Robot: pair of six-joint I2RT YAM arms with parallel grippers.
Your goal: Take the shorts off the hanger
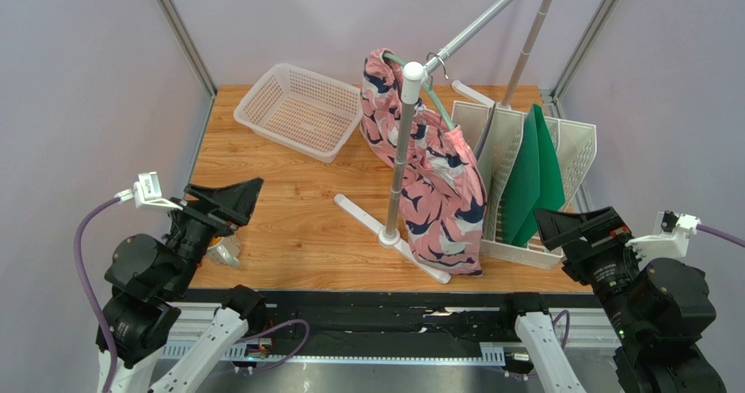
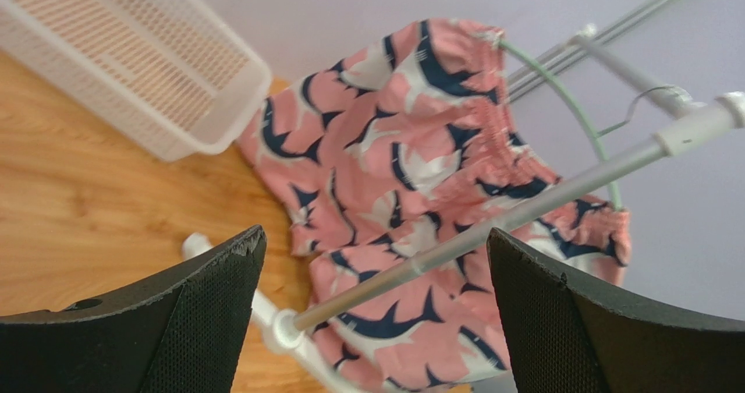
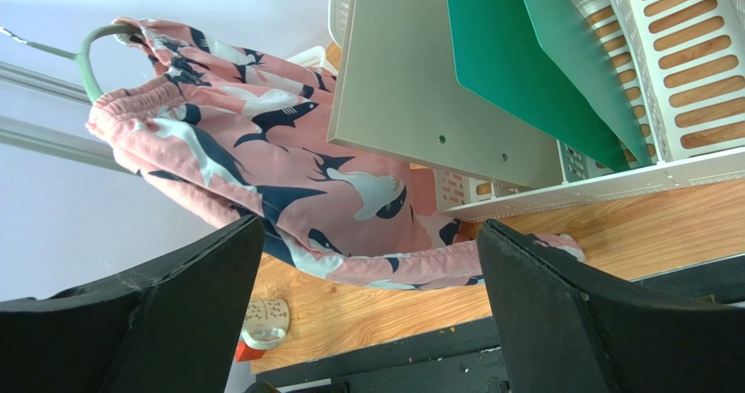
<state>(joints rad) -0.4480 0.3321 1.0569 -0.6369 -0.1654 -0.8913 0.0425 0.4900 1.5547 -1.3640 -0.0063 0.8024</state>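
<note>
A: Step in hand? Looks like the very start. Shorts (image 1: 433, 179) still draped on the hanger (image 3: 80, 65), centre of frame, hem touching the worktop (image 1: 288, 192).

B: Yep. Left gripper (image 1: 234, 203) lower left, right gripper (image 1: 568, 227) lower right. Both spread wide, holding nothing, well apart from the fabric.

A: Next move?

B: Probably reaching in, pinching the waistband, sliding it off one hanger end. Careful with the stand (image 1: 400, 157).

A: Containers?

B: Basket (image 1: 262, 96) upper left, nothing inside. File rack (image 1: 573, 148) at right, two green folders (image 1: 533, 175) in it.

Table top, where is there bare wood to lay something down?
Front-left the table is bare, between the white basket, the rack's foot and the near edge. The right side is crowded: shorts hang against the file sorter.
</note>
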